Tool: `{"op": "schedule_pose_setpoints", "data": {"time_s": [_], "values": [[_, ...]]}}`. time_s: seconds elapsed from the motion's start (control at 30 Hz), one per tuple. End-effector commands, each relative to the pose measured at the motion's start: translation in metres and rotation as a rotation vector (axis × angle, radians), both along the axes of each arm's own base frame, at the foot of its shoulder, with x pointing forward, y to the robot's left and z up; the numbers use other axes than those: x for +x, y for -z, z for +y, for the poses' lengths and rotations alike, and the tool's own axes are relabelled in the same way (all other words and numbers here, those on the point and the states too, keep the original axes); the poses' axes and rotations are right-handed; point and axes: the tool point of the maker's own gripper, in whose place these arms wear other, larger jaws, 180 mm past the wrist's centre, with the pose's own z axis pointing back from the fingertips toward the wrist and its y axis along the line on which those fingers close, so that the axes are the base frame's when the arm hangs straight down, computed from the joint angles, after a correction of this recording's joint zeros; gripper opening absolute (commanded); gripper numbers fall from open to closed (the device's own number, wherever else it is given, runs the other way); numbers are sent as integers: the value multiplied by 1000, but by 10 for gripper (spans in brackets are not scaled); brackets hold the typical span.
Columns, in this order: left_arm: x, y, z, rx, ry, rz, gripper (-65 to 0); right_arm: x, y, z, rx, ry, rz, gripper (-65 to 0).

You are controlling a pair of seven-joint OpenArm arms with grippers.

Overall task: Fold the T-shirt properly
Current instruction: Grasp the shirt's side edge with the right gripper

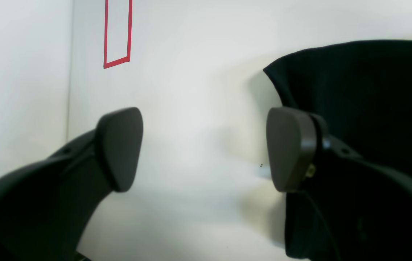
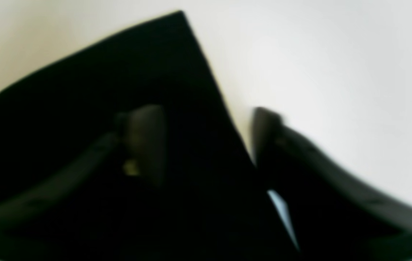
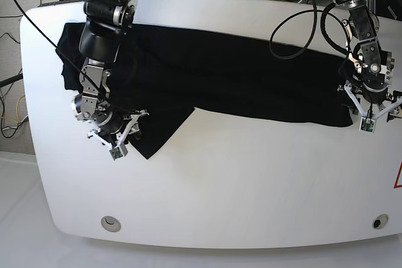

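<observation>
Now the right gripper [image 2: 206,141] straddles the T-shirt's [image 3: 239,80] corner edge, jaws partly apart for a pinch, while the left gripper [image 1: 204,148] waits spread wide beside the opposite hem.

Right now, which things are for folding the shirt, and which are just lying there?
For the job:
- T-shirt, black, spread across the table
- right hand, at the shirt's near corner
- left hand, at its other end

Just lying about:
- red tape outline on the white table
- cables behind

Bright, even light; right wrist view blurred.
</observation>
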Motion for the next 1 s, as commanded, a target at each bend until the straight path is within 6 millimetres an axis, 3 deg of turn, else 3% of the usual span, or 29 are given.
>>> {"op": "schedule_pose_setpoints", "data": {"time_s": [0.0,0.1,0.13,0.3,0.47,0.67,0.97], "values": [[9,-19,4,23,4,-57,-153,-23,19,-13,-92,-12,103,-509],[9,-19,4,23,4,-58,-153,-31,21,-15,-103,-12,104,-640],[9,-19,4,23,4,-58,-153,-33,22,-15,-105,-13,106,-650],[9,-19,4,23,3,-57,-153,-41,25,-16,-114,-12,110,-650],[10,-18,3,20,7,-57,-153,-39,14,-22,-137,-4,72,-650],[11,-19,2,20,8,-58,-153,-32,-16,-32,-190,9,-18,-650],[10,-15,3,15,6,-50,-153,-38,-49,-51,-306,41,-25,-650]]}}
